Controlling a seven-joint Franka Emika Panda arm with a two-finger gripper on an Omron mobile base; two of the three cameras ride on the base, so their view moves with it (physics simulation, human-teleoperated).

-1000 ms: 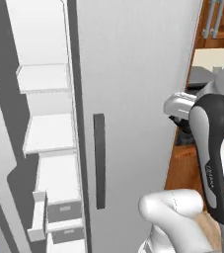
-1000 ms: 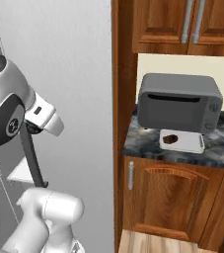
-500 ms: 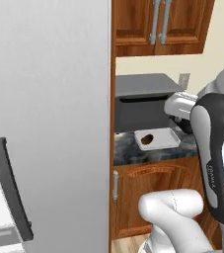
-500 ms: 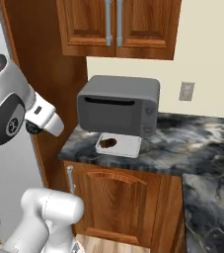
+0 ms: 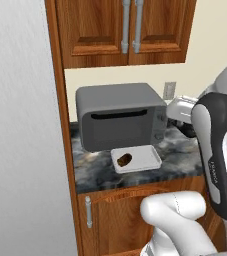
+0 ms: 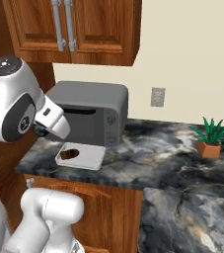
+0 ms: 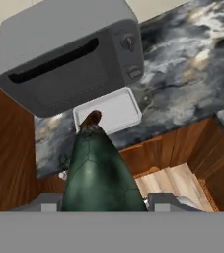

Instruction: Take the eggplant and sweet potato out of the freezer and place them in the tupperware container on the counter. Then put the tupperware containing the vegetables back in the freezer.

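My gripper (image 7: 105, 200) is shut on the eggplant (image 7: 101, 173), a glossy dark green body that rises between the fingers in the hand view. It hangs in the air in front of the counter (image 7: 182, 74), short of the tupperware container (image 7: 118, 111). That whitish tray (image 5: 145, 160) lies before the toaster oven with the brown sweet potato (image 5: 124, 159) in its left half. From the right base view the hand (image 6: 54, 121) hovers left of the tray (image 6: 89, 157). The freezer's inside is out of view; the fridge's pale-grey wall (image 5: 20, 150) stands at the left.
A grey toaster oven (image 5: 120, 115) sits at the back of the counter, right behind the tray. Wooden wall cabinets (image 5: 125, 30) hang above it. A small potted plant (image 6: 209, 138) stands far right on the counter (image 6: 158, 153), with a wall outlet (image 6: 157, 97) behind.
The whole picture has swung from the open freezer to the counter, so the base has moved. The toaster oven and tray now sit near mid-view. The gripper's hold looks unchanged.
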